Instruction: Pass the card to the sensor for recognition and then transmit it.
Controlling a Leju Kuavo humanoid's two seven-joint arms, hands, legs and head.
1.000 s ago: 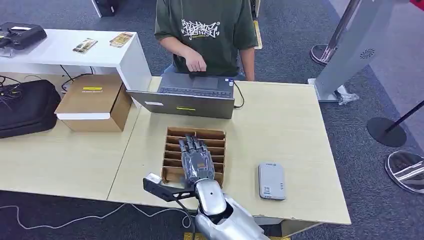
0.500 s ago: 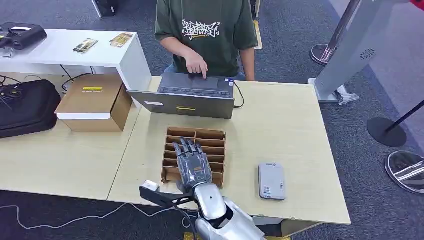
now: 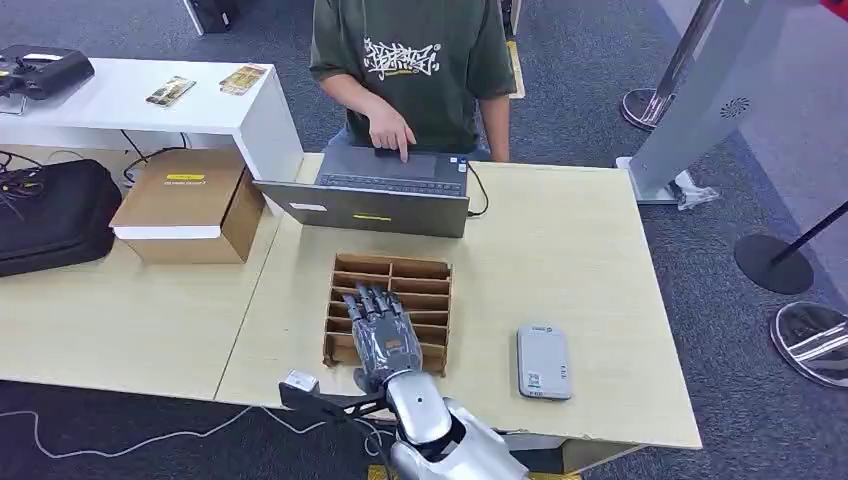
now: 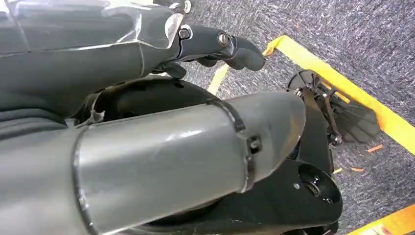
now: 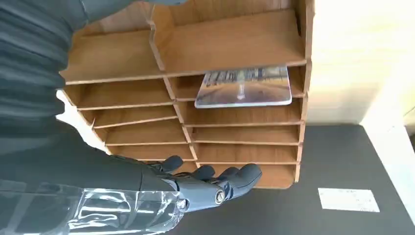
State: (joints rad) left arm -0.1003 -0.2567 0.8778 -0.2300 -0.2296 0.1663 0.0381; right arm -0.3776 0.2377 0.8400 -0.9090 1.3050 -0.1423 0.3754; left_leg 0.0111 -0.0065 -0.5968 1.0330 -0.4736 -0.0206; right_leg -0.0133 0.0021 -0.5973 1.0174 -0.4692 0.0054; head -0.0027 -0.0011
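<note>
Hovering right hand (image 3: 383, 335) over slotted wooden card rack (image 3: 434, 270), fingers extended, grasping nothing. Card (image 5: 243, 87) lying in a slot, untouched. Lowering fingertips squarely onto card edge advisable before pinching. Card reader (image 3: 543, 361) waiting beside rack. Left hand (image 4: 215, 46) hanging, fingers extended, empty.

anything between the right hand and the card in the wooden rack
Nothing visible blocks it. The right hand hovers over the wooden rack, holding nothing; in the right wrist view the card lies in an open slot, its edge sticking out, apart from the fingers.
</note>
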